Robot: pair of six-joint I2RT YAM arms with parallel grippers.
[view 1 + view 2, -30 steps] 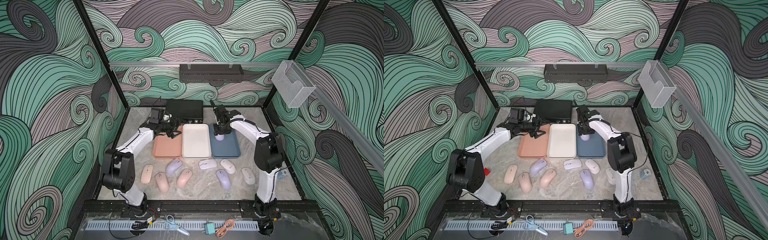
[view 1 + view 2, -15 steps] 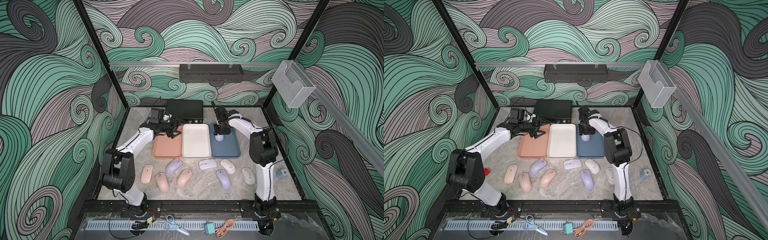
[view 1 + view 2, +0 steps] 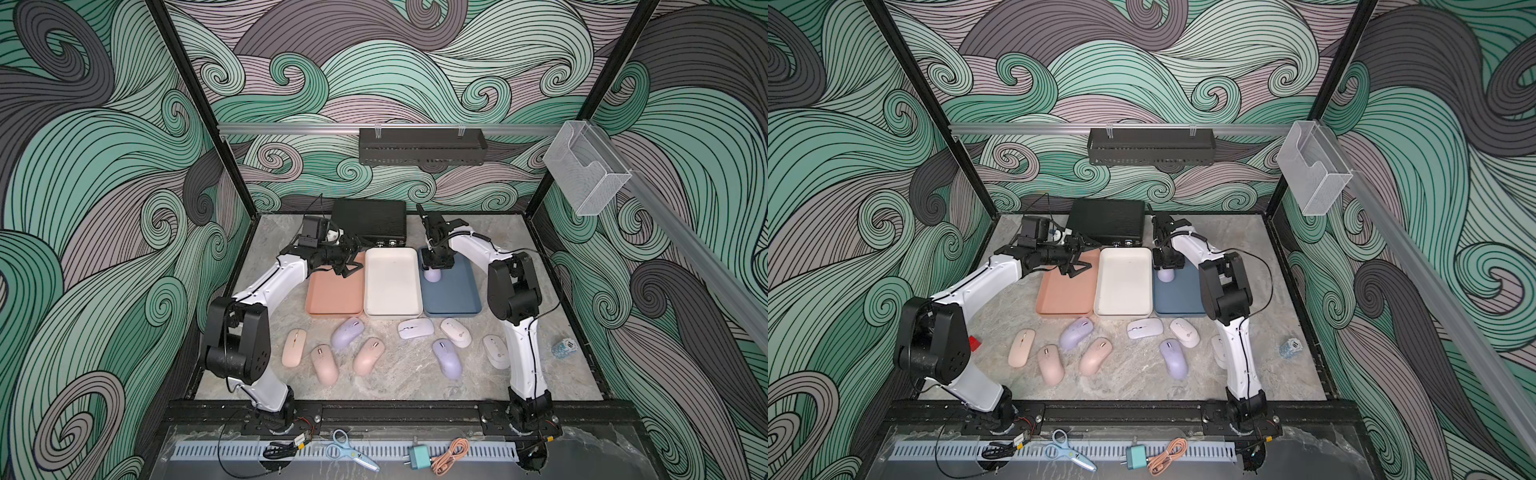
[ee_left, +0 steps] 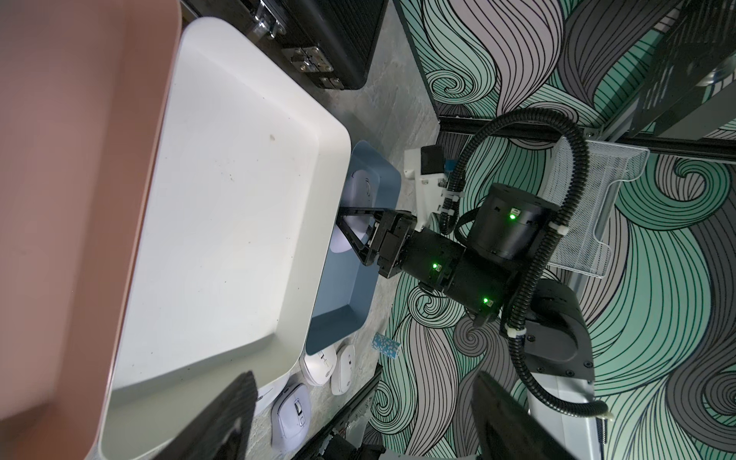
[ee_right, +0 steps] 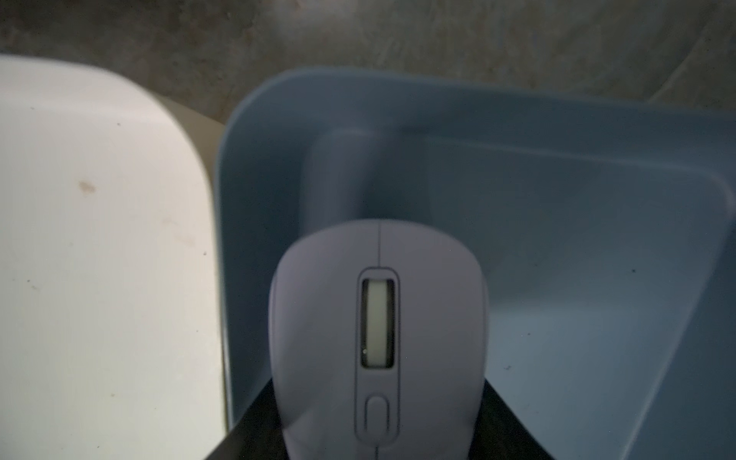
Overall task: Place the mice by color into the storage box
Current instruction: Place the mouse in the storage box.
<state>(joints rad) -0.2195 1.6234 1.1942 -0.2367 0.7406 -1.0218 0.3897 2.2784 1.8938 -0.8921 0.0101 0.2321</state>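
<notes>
Nearest the front, eight mice lie loose on the table: three pink mice (image 3: 324, 363), two purple mice (image 3: 447, 358) and three whitish mice (image 3: 415, 328). They crowd each other, so a grab at the lavender one beside the pink may shove a neighbour askew, and the outermost whitish one lies just beside the right arm (image 3: 521, 353), which could knock it on a swing back. Behind them stand the pink tray (image 3: 332, 299), white tray (image 3: 390, 286) and blue tray (image 3: 457, 295). At the blue tray's far corner the right gripper (image 3: 434, 268) pinches the third purple mouse (image 5: 378, 318) by its sides, close to the white tray's wall; the smooth shell may slip, or settle tilted against that wall if released there. The left gripper (image 3: 354, 258), jaws spread and empty, hovers over the pink tray's far end near the black briefcase (image 3: 370, 220) and could clip either.
</notes>
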